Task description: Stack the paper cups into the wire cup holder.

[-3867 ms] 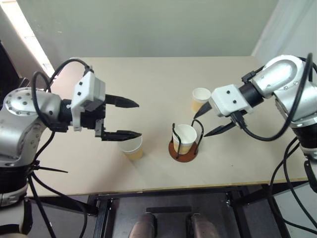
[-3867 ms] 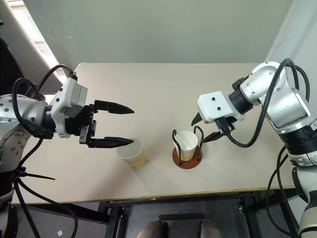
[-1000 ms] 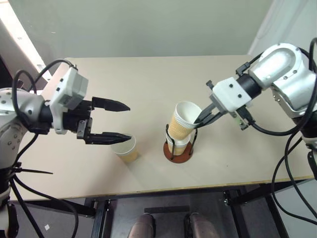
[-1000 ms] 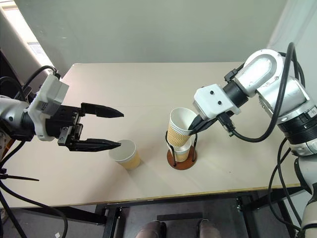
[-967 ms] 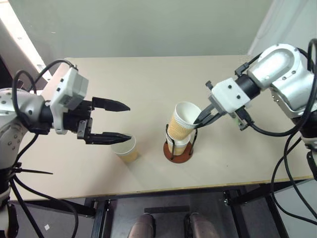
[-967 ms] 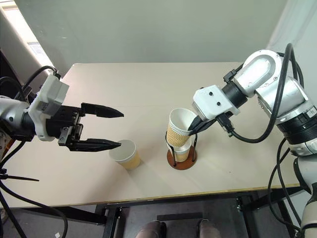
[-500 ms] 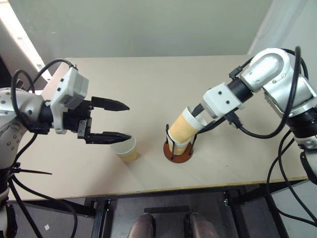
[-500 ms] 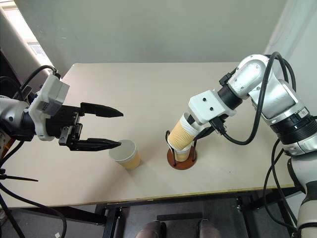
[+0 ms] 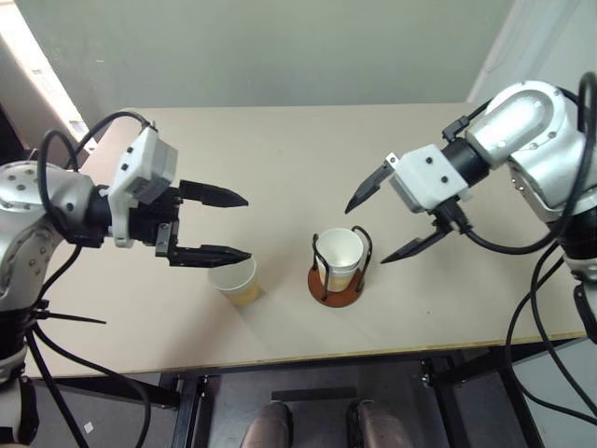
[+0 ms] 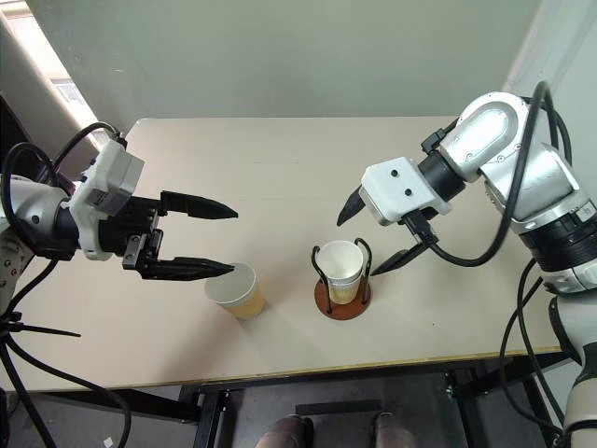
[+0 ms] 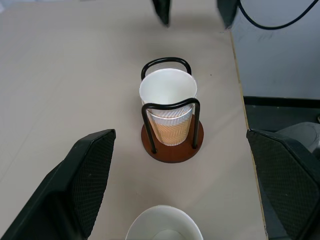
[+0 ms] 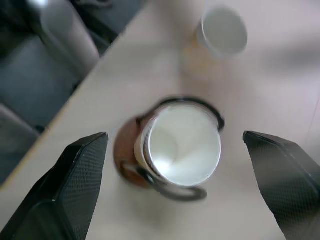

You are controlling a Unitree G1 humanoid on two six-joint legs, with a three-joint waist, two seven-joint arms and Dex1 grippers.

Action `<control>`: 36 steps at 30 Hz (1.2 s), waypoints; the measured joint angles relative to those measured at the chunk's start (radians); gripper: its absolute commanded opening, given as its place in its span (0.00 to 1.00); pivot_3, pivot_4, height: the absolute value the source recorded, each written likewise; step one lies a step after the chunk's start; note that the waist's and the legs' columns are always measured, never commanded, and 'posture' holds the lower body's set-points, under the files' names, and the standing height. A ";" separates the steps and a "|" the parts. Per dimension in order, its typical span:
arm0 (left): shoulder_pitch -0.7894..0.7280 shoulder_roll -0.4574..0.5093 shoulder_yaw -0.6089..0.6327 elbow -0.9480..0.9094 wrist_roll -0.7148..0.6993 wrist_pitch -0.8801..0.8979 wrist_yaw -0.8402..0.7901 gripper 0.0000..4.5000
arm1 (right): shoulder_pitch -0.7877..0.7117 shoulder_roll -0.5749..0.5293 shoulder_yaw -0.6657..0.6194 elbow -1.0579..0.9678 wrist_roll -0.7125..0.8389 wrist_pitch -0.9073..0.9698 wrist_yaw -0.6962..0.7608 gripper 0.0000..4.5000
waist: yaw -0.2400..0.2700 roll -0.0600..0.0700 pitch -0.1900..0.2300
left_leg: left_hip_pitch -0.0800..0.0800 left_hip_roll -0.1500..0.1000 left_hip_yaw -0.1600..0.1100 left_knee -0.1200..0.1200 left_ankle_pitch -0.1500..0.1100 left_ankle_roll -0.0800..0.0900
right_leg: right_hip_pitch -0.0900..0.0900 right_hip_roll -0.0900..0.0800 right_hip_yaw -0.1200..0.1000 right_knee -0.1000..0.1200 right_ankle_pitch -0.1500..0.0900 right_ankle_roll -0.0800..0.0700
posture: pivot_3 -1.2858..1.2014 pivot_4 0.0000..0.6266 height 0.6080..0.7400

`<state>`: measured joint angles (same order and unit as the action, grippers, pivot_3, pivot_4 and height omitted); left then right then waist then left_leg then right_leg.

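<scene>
Second paper cup now dropped upright into the first inside the wire cup holder (image 9: 338, 280), no longer tilted at the loops; right pincer (image 9: 390, 221) let go, spread wide and empty just above the nested cups (image 9: 340, 254). Left pincer (image 9: 227, 227) still open, hanging over the last paper cup (image 9: 234, 281), upright on the counter (image 9: 280, 159) near the holder's left. Only that one left to stack, by the look of it.

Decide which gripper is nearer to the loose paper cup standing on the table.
Left. The left gripper hovers open right beside the loose paper cup. The right gripper hangs open beyond the wire cup holder, on its far side.
</scene>
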<state>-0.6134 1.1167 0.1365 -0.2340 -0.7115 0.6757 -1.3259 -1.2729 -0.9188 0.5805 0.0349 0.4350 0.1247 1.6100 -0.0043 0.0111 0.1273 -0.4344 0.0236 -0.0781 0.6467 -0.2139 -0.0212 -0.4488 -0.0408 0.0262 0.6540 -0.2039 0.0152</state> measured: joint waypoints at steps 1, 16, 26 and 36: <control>0.000 0.000 0.000 0.000 0.000 -0.001 0.000 1.00 | -0.003 -0.003 0.000 -0.006 0.012 0.004 0.000 1.00 | 0.000 0.000 0.000 | 0.000 0.000 0.000 0.000 0.000 0.000 | 0.000 0.000 0.000 0.000 0.000 0.000 | 0.52 0.24 1.00; -0.290 -0.019 -0.392 0.433 0.481 -0.385 -0.241 1.00 | 0.174 0.214 -0.275 -0.105 0.042 0.393 -0.389 1.00 | 0.007 -0.001 -0.001 | -0.001 0.000 -0.003 0.002 0.000 0.000 | -0.002 0.000 0.000 0.004 0.000 -0.001 | 0.52 0.24 1.00; -0.420 -0.141 -0.654 0.694 0.622 -0.628 -0.246 1.00 | 0.282 0.199 -0.315 -0.300 0.054 0.589 -0.474 1.00 | 0.007 -0.002 -0.001 | -0.007 0.000 -0.002 0.002 -0.001 0.002 | -0.003 0.000 0.000 -0.008 0.009 0.014 | 0.52 0.24 1.00; -0.452 -0.150 -0.770 0.711 0.546 -0.676 -0.247 0.48 | 0.312 0.184 -0.367 -0.363 0.053 0.646 -0.516 1.00 | 0.007 -0.002 -0.001 | -0.009 0.000 -0.002 0.004 -0.001 0.003 | -0.003 0.000 0.000 -0.008 0.010 0.017 | 0.52 0.24 1.00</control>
<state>-1.0659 0.9671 -0.6333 0.4767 -0.1660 -0.0003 -1.5728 -0.9613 -0.7346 0.2138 -0.3276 0.4879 0.7707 1.0936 0.0025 0.0091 0.1263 -0.4429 0.0234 -0.0800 0.6507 -0.2153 -0.0184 -0.4514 -0.0408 0.0259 0.6455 -0.1934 0.0326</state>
